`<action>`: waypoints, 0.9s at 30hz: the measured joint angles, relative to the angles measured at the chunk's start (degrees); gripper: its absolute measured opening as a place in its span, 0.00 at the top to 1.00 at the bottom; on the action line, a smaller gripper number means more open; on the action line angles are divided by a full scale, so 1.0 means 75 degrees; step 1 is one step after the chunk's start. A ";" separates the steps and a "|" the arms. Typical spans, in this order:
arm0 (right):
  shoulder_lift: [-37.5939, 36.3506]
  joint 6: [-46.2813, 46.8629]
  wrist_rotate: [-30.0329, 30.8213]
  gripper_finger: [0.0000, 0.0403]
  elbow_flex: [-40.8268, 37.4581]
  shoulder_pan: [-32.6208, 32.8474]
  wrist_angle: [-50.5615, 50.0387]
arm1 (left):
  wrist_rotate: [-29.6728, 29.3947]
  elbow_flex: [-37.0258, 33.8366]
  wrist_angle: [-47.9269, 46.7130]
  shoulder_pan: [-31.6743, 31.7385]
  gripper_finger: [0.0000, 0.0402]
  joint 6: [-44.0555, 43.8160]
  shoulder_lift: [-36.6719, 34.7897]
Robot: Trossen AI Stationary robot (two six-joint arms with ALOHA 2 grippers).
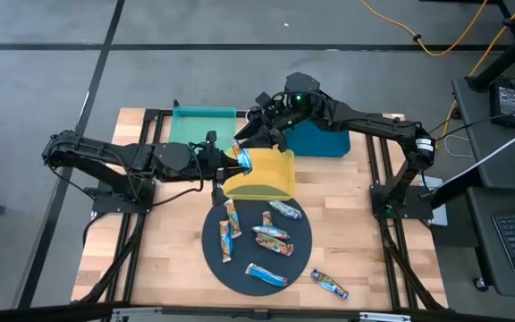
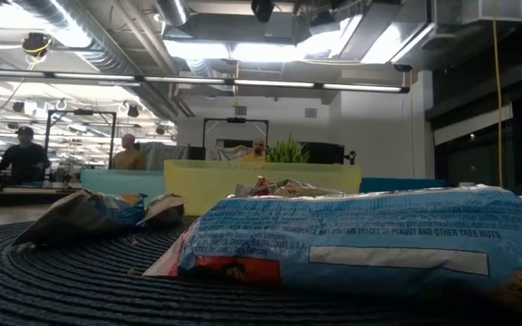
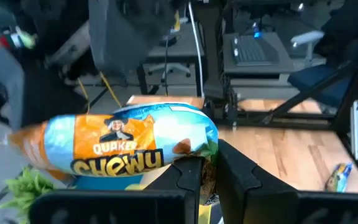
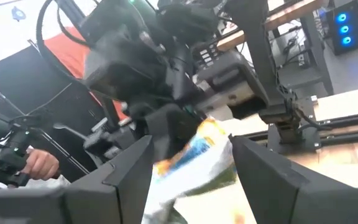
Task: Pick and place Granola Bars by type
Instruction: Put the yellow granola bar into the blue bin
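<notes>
One blue-orange granola bar (image 1: 243, 159) aloft over yellow bin (image 1: 271, 183); most others (image 1: 272, 237) on dark mat (image 1: 215, 259).

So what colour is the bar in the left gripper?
Blue wrapper with an orange panel; clearest in left wrist view.

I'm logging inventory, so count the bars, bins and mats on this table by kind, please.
Bars: 9, one of them lifted off the table
Bins: 3
Mat: 1
Total: 13
</notes>
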 joint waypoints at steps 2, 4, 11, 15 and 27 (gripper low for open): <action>0.0000 0.0016 0.0000 0.45 0.0000 0.0003 -0.0042 | 0.0000 0.0000 -0.0003 0.0006 0.94 0.0019 0.0000; 0.0000 0.0015 -0.0005 0.45 0.0000 0.0003 -0.0063 | -0.0008 0.0000 0.0002 0.0006 0.94 0.0000 0.0003; 0.0000 -0.0008 0.0015 0.45 -0.0006 -0.0076 -0.0314 | -0.0018 0.0195 0.0067 -0.0087 0.94 0.0061 0.0003; 0.0013 0.0053 0.0010 0.45 -0.0006 -0.0085 -0.0318 | -0.0029 0.0299 0.0007 -0.0087 0.94 0.0252 0.0003; 0.0029 0.0631 -0.0599 0.45 -0.0008 0.0235 0.0714 | 0.0221 0.0323 -0.0480 0.0027 0.94 0.0038 0.0407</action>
